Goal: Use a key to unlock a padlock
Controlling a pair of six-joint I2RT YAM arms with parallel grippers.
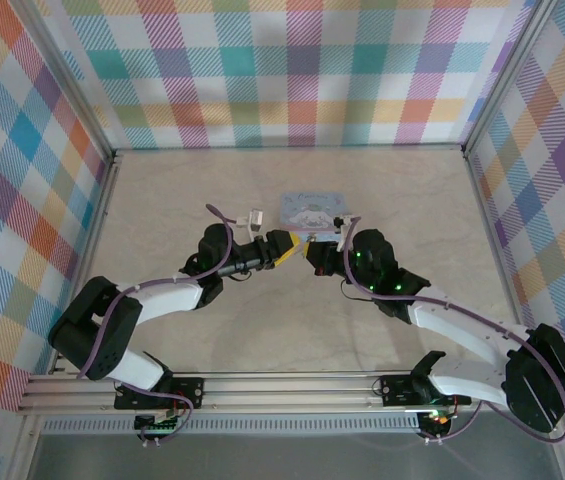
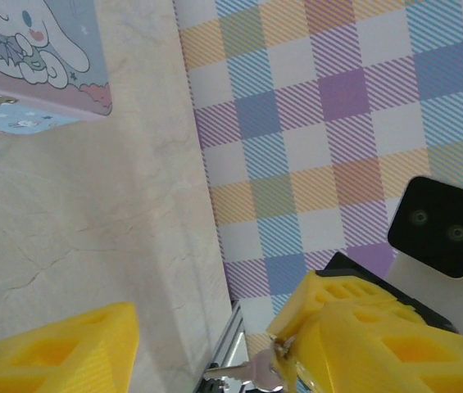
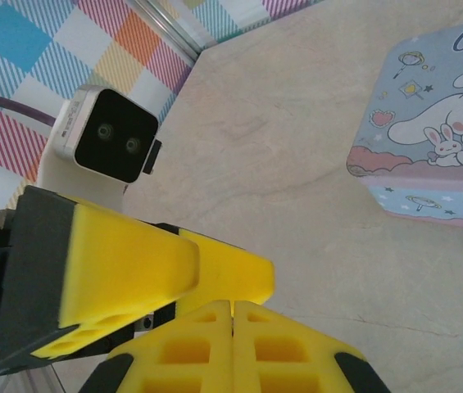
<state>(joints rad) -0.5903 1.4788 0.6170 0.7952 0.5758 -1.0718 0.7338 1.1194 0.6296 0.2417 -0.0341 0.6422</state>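
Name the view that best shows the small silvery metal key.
Left wrist: the silvery metal key juts clear of the right gripper. Top external: too small to tell. Right wrist: hidden between the shut yellow fingers.

Robotics lab test cell, viewed from above. A pale marble-look tabletop [image 1: 212, 190] was boxed in by walls [image 1: 302, 70] covered in bright pastel plaid, framed by bare aluminium posts [image 1: 489, 110]. Two white-and-black robot arms, the left arm [image 1: 162, 297] and the right arm [image 1: 462, 330], were bolted to a metal rail [image 1: 292, 385] at the near edge. A purple cable [image 3: 6, 102] ran behind a small black wrist camera [image 3: 112, 135].
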